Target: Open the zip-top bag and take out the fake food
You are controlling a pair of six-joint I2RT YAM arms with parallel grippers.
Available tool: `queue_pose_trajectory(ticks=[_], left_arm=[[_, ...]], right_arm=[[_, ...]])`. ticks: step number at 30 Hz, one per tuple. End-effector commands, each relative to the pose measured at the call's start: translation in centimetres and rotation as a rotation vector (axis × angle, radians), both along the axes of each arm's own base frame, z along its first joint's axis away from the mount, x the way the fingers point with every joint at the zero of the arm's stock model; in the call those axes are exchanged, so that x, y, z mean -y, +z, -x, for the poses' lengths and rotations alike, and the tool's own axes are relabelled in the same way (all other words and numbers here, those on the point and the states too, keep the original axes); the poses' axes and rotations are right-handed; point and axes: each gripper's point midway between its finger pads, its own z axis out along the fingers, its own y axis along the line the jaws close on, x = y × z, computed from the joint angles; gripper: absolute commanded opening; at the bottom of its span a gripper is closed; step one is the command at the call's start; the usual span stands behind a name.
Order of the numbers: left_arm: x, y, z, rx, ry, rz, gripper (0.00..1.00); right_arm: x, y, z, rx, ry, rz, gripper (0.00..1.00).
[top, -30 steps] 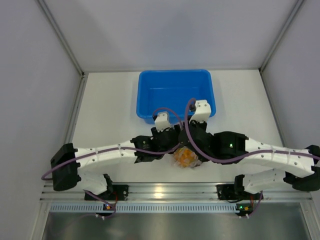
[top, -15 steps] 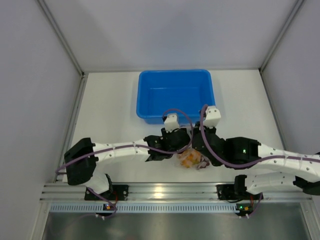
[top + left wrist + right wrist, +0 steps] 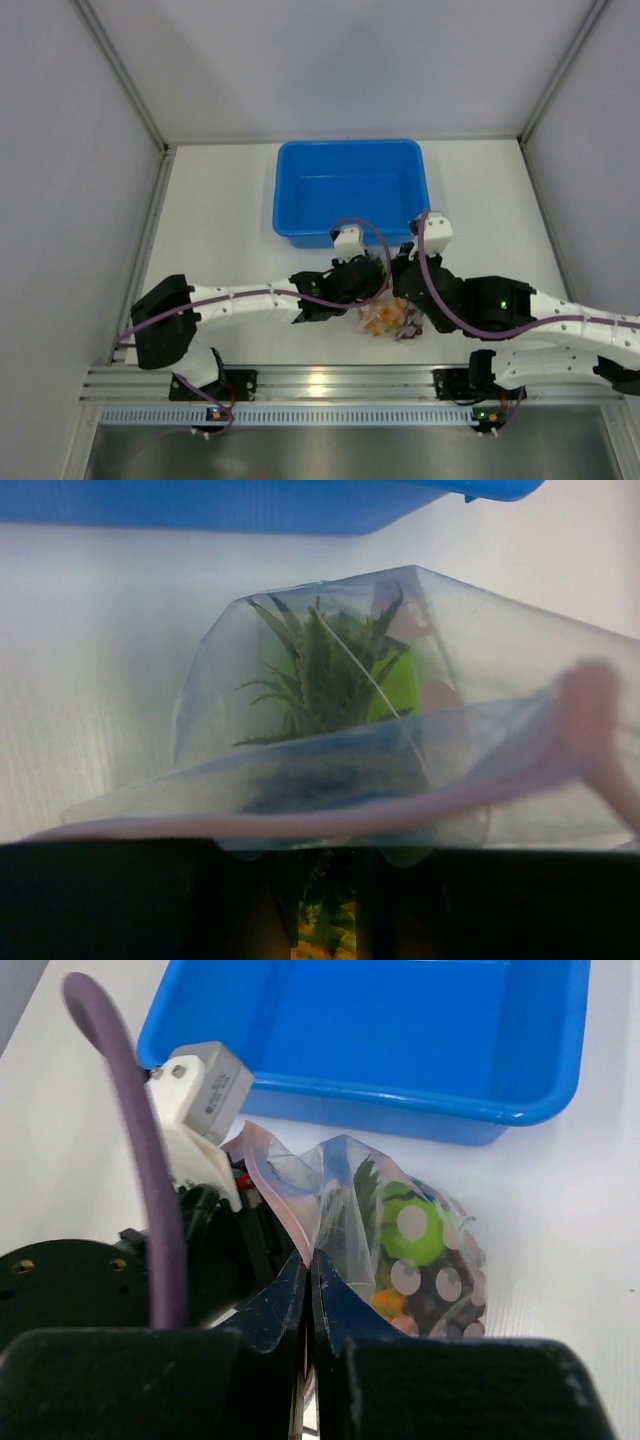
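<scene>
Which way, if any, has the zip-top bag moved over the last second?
Yes: the zip-top bag has shifted slightly right, measured against the blue tub.

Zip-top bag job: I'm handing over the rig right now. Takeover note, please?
Right gripper: shut on the top edge of the zip-top bag.
Left gripper: at the pink zip strip; grip unclear.
Bag: on the table, just in front of the blue tub.
Done: nothing out; pineapple, green fruit and grapes are inside the bag.
Left: pull the zip apart, remove the food.

No text, label, brand, number or sign can be read on anything here
</scene>
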Motion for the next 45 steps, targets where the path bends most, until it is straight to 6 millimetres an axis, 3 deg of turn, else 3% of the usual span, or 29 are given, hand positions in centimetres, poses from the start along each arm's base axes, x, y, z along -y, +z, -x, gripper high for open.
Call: queue_pose_trajectory(ticks=[1, 7, 9, 10, 15, 21, 30, 35, 39, 45], left_arm=[[-0.2, 4.1, 0.4, 0.075, -0.061, 0.062, 0.00], [-0.6, 8.1, 2.3, 0.142, -0.169, 0.180, 0.00], [-0.9, 8.2, 2.9, 0.143, -0.196, 0.185, 0.00], [-0.5, 9.9, 3.2, 0.172, -0.229, 0.236, 0.00], [-0.8, 11.6, 4.6, 0.224, -0.307, 0.286, 0.00], [-1.6, 12.9, 5.6, 0.309, -0.388, 0.290, 0.00], [-4.7, 15.3, 4.6, 0.436, -0.319, 0.268, 0.00], [-7.1, 16.2, 2.4, 0.478, -0.147, 0.238, 0.00], [-7.5, 17.2, 2.1, 0.478, -0.107, 0.278, 0.00], [-8.3, 20.6, 2.5, 0.512, -0.092, 0.379, 0.00]], right_arm=[[0.3, 1.0, -0.9, 0.029, -0.020, 0.018, 0.00], [0.5, 2.9, -2.8, 0.068, -0.022, 0.105, 0.00], [0.6, 2.7, -3.8, 0.064, -0.021, 0.172, 0.00], [0.5, 3.2, -4.3, 0.066, -0.025, 0.190, 0.00], [0.0, 4.7, -6.1, 0.108, 0.014, 0.279, 0.00], [0.3, 4.8, -8.3, 0.095, -0.034, 0.366, 0.00], [-2.1, 0.2, -6.5, -0.048, 0.149, 0.411, 0.00], [-2.9, -0.4, -4.6, -0.089, 0.229, 0.330, 0.00], [-2.3, -1.2, -4.2, -0.103, 0.217, 0.324, 0.00], [-1.2, -2.8, -4.8, -0.108, 0.125, 0.308, 0.00]])
